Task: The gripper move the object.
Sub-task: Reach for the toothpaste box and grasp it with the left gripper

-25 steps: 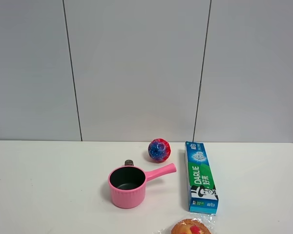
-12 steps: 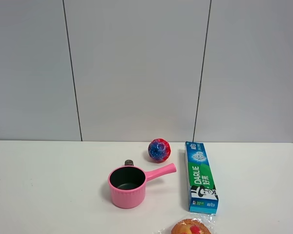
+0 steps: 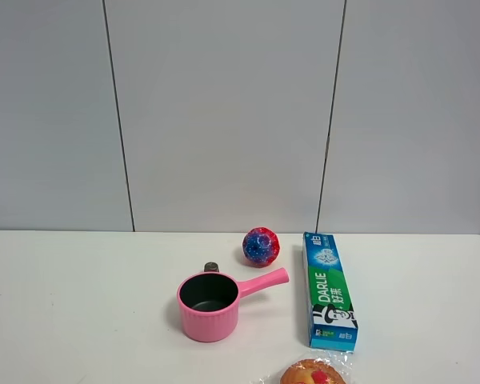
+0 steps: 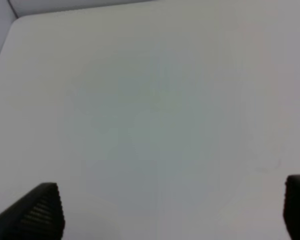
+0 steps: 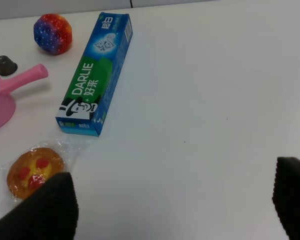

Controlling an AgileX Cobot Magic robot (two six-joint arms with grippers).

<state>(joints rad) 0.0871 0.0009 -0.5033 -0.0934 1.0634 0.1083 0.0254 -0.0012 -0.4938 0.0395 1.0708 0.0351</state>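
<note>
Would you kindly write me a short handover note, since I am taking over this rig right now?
Left gripper: open, empty, over bare white table.
Right gripper: open, empty, above the table, apart from everything.
The long blue-and-green DARLIE toothpaste box lies flat, right of the pink saucepan, whose handle points towards it. The blue-red ball sits behind, the wrapped orange pastry in front.
Done: nothing visible; the box is not gripped.
Left: reach, grip and move the box. The right gripper probably suits, since its camera sees the box.
</note>
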